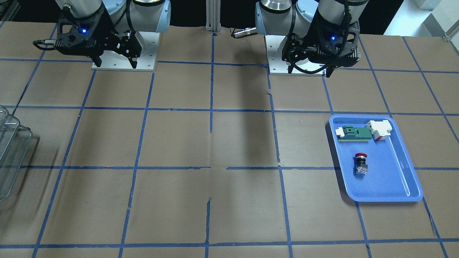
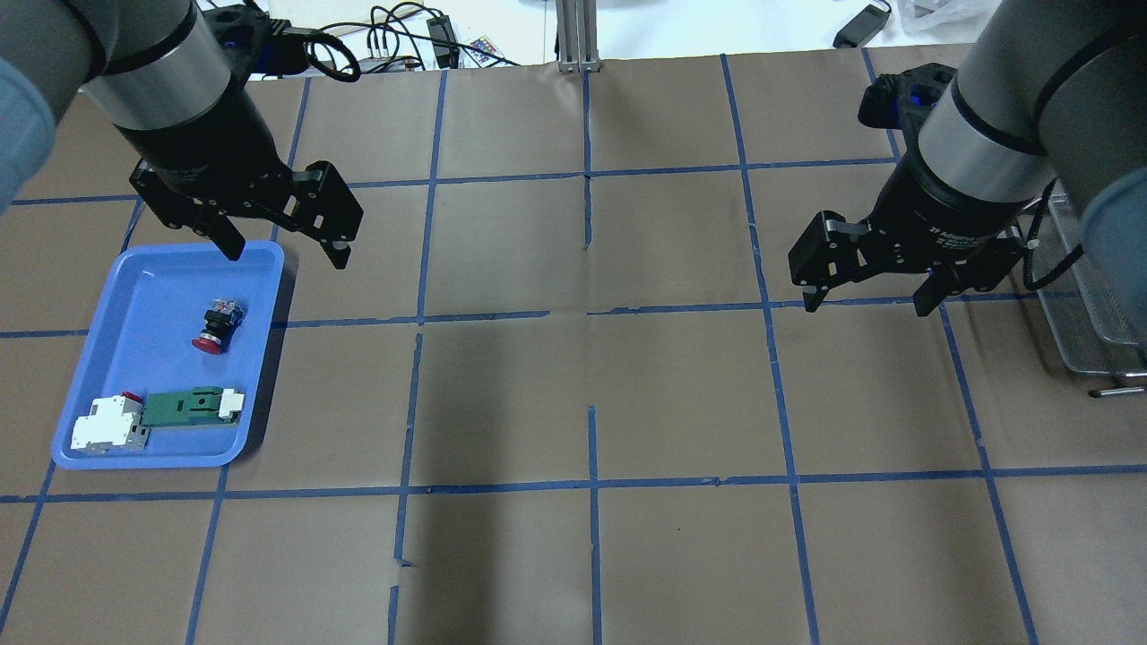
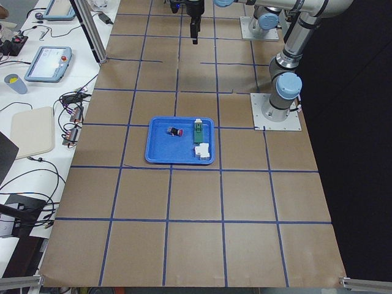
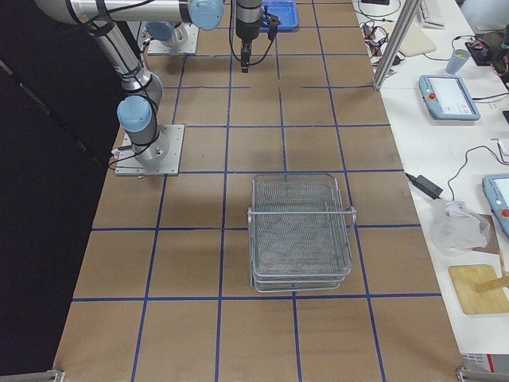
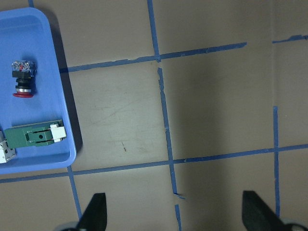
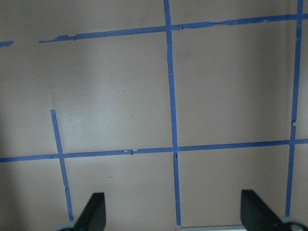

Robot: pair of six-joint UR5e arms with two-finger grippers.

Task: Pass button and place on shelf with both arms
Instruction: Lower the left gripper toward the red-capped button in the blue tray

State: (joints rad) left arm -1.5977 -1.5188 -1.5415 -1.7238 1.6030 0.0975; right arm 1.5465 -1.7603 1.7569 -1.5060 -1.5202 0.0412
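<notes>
The button (image 2: 218, 324), with its red cap and clear base, lies on its side in the blue tray (image 2: 152, 296); it also shows in the front view (image 1: 360, 165) and the left wrist view (image 5: 22, 79). My left gripper (image 2: 287, 255) is open and empty, held high above the tray's far right corner. My right gripper (image 2: 867, 305) is open and empty, held above bare table near the shelf (image 2: 1089, 296). The shelf is a silver wire rack (image 4: 301, 231) standing at the table's right end.
A green-and-white flat block (image 2: 193, 405) and a white-and-red block (image 2: 109, 424) lie at the tray's near end. Brown paper with a blue tape grid covers the table. The arm bases (image 1: 123, 64) stand at the robot's side.
</notes>
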